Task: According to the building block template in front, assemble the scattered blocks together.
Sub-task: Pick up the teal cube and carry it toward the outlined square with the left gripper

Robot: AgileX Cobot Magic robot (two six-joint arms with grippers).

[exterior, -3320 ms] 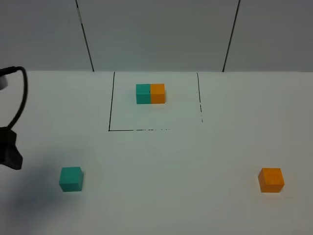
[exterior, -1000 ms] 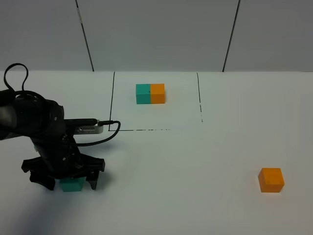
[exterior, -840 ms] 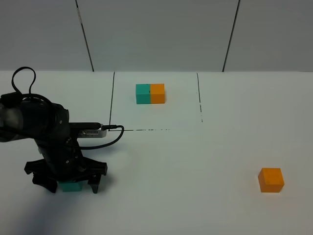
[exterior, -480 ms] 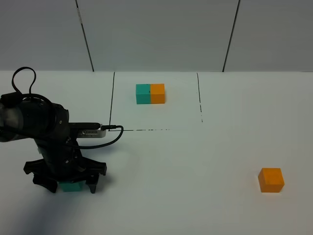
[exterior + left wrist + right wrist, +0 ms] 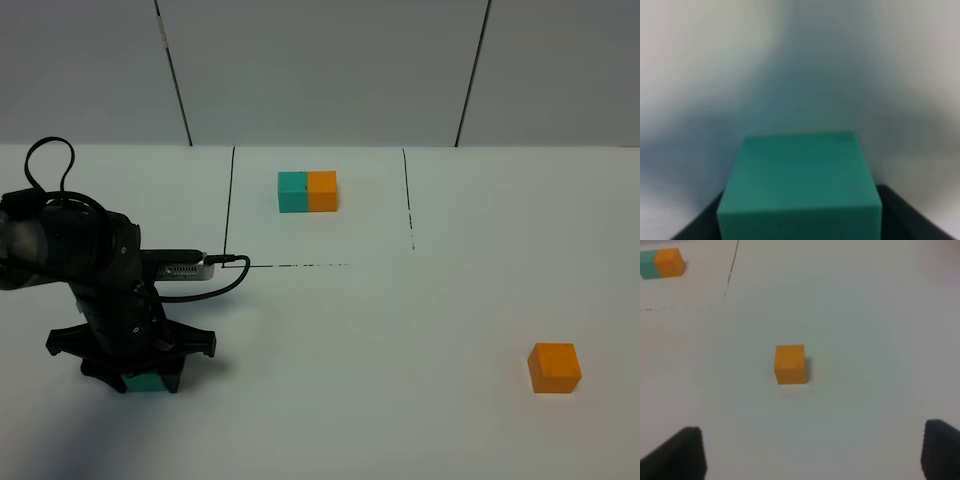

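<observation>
Across the white tabletop point(image 5: 400, 330), the left claw point(image 5: 147, 378) stands at 8 o'clock, jaws drawn in on a block. The right claw point(image 5: 808, 452) hangs spread wide, holding nothing. The template point(image 5: 307, 191) sits at 12 o'clock, teal on its 9 o'clock side. The orange cube point(image 5: 554, 367) lies alone at 4 o'clock. The teal cube point(image 5: 800, 185), pinched on both flanks, rests on the surface. It should likely be lifted straight up, grip square and centred, before any carry.
</observation>
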